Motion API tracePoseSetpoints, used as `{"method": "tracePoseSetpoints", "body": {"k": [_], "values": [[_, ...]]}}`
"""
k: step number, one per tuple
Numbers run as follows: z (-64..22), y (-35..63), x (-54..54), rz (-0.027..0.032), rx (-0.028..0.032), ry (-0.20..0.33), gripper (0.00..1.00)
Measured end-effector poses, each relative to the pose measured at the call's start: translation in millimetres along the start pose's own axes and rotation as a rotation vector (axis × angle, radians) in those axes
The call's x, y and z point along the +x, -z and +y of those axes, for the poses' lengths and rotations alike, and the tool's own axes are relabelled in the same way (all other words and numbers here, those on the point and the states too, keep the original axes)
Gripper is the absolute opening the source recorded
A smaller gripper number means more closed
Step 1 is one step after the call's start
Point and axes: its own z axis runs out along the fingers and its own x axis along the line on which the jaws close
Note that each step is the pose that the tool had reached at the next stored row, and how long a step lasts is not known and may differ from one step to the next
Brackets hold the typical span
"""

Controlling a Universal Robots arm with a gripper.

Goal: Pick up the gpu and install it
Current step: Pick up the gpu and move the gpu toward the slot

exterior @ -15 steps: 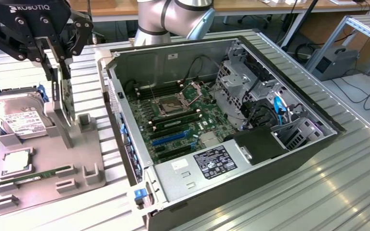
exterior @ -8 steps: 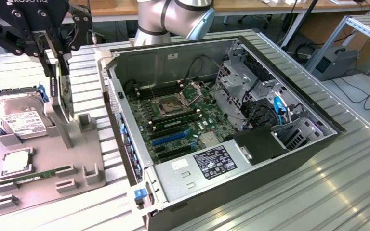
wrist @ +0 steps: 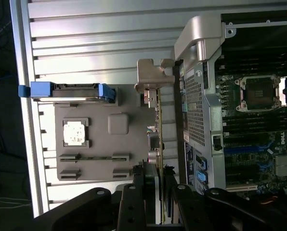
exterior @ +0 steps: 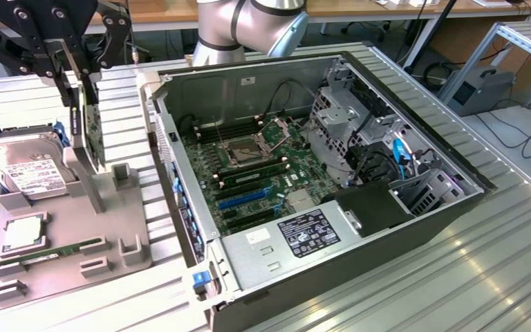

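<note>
The gripper [exterior: 77, 72] pinches the gpu [exterior: 86, 131] by its upper edge. The card hangs upright over the gray fixture [exterior: 67, 214], just beside the open case [exterior: 169, 138]. Carry the card vertical in a firm pinch. Clear the case wall so the silver bracket [wrist: 150, 77] does not snag.

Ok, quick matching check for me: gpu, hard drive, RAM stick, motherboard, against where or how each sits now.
1 gpu
2 hard drive
3 RAM stick
4 motherboard

A lying flat in the grey tray
B inside the open case
C clamped upright in the end effector
D propped in the tray, blue side rails

Pairs: 1-C, 2-D, 3-A, 4-B
</note>
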Motion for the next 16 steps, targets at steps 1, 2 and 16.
{"method": "tracePoseSetpoints", "body": {"k": [1, 2, 16], "values": [[0.0, 0.0, 0.0, 0.0, 0.0, 0.0, 0.27], [0.0, 0.0, 0.0, 0.0, 0.0, 0.0, 0.27], [0.6, -0.2, -7.8, 0.0001, 0.0, 0.0, 0.27]]}}
